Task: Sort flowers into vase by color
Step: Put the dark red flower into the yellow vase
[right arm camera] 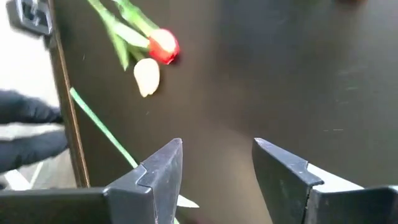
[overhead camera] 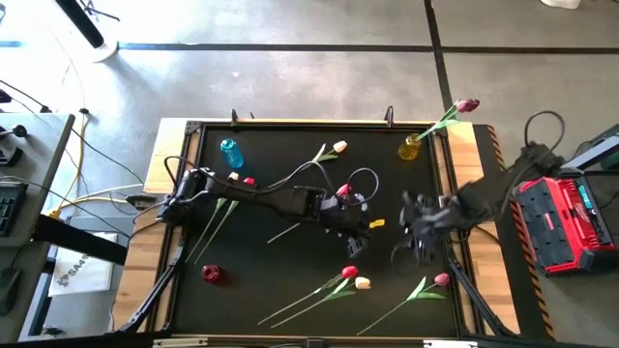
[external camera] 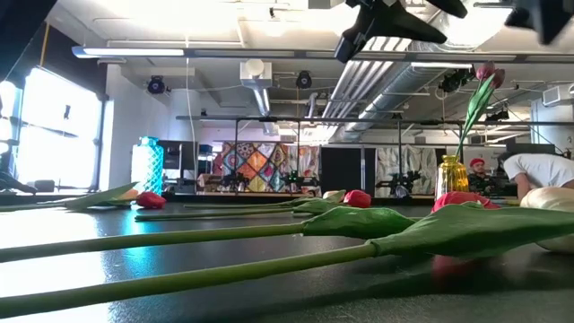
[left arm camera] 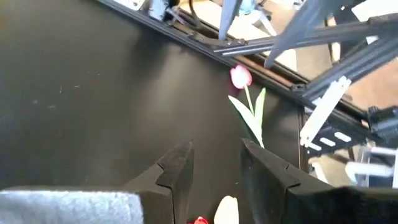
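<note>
High view: the left gripper (overhead camera: 363, 220) hangs over the middle of the black table mat (overhead camera: 280, 280), its fingers parted with nothing between them in its wrist view. The right gripper (overhead camera: 418, 237) waits toward three o'clock, fingers spread wide and also empty. The artificial tulips with thin green stems lie scattered: a red-headed tulip (overhead camera: 349, 274) and a cream-headed tulip (overhead camera: 363, 283) side by side near five o'clock, a pink-headed tulip (overhead camera: 441, 280) beyond them, another cream tulip (overhead camera: 338, 148) near twelve. One magenta tulip (overhead camera: 466, 105) already stands in the small yellow glass vase (overhead camera: 410, 148) at two o'clock. These flowers look light and limp-leaved, the stems slender and likely springy; a pinch mid-stem, clear of the soft head, seems safest.
</note>
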Robot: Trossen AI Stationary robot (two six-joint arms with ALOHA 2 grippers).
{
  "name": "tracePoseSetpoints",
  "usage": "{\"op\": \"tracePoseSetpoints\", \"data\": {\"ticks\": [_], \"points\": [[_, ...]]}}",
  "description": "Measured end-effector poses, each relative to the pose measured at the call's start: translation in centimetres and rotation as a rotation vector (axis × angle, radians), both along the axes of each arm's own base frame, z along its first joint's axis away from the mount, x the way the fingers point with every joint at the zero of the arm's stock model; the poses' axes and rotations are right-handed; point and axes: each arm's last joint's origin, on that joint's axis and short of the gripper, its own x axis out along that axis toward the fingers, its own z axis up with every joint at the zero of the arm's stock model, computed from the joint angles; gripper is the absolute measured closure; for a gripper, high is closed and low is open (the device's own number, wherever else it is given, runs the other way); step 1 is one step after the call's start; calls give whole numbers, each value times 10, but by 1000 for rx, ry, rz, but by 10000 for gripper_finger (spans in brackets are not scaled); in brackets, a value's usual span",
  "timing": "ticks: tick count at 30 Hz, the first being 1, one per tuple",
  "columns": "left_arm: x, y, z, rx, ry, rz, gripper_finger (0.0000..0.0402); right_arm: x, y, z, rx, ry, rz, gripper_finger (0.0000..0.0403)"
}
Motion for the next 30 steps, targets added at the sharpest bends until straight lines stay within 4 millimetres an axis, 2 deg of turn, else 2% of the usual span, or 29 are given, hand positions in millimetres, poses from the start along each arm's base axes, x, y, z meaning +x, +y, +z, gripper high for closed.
{"op": "tracePoseSetpoints", "data": {"ticks": [6, 14, 19, 25, 30], "points": [[-3, -18, 0, 14, -2, -60, 287, -8, 32, -50, 112, -11, 74, 222], [-8, -40, 0, 44, -6, -81, 287, -35, 57, -94, 129, 67, 149, 229], [-10, -46, 0, 55, -7, -82, 287, -34, 78, -111, 172, 60, 238, 229], [-11, -49, 0, 51, -6, -80, 287, -25, 102, -125, 81, 64, 398, 229], [-11, -49, 0, 50, -6, -80, 287, -15, 116, -144, 10, 97, 445, 229]]}}
